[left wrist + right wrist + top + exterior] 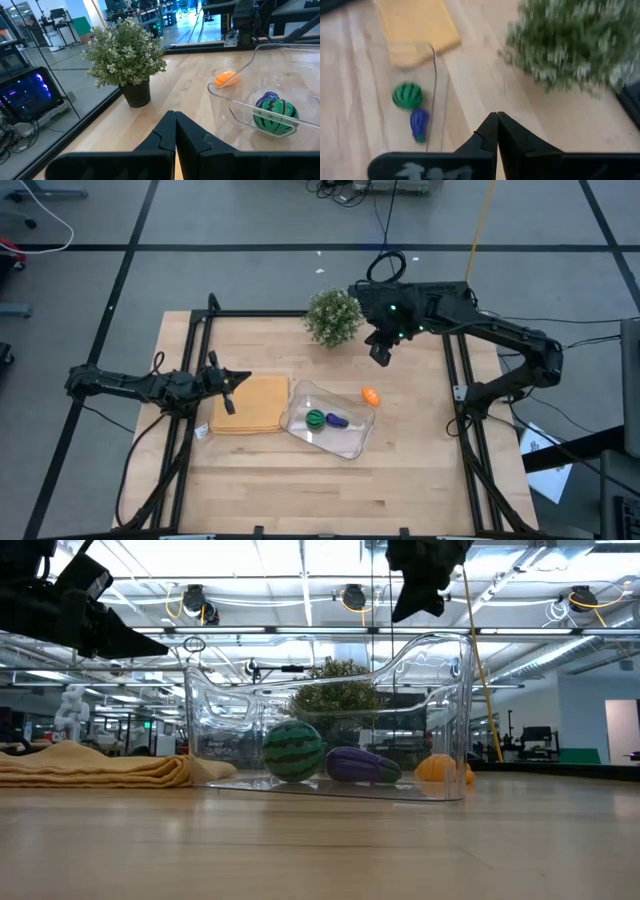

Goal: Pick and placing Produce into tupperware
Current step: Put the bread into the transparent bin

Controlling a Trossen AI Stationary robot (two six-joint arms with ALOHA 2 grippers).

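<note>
The clear tupperware [352, 442] stands on the table's middle. Inside it, the round green piece [315, 418] and the purple piece [338, 421] lie on its floor side by side. The orange piece [371, 395] lies on the table just outside the tupperware's far right corner. My right gripper [380, 354] hangs shut and holding nothing, high above the table between the potted plant and the tupperware, pointing slantwise down. My left gripper [230, 392] waits shut over the left edge of the yellow mat. In the right wrist view the shut fingers [490, 131] stand above the bare wood near the green piece [407, 96].
A bushy potted plant [333, 316] stands at the table's far edge, close beside my right gripper. A folded tan-yellow mat [255, 405] lies left of the tupperware. The near half of the table [330, 495] is bare wood. Black frame rails [462, 430] run along both sides.
</note>
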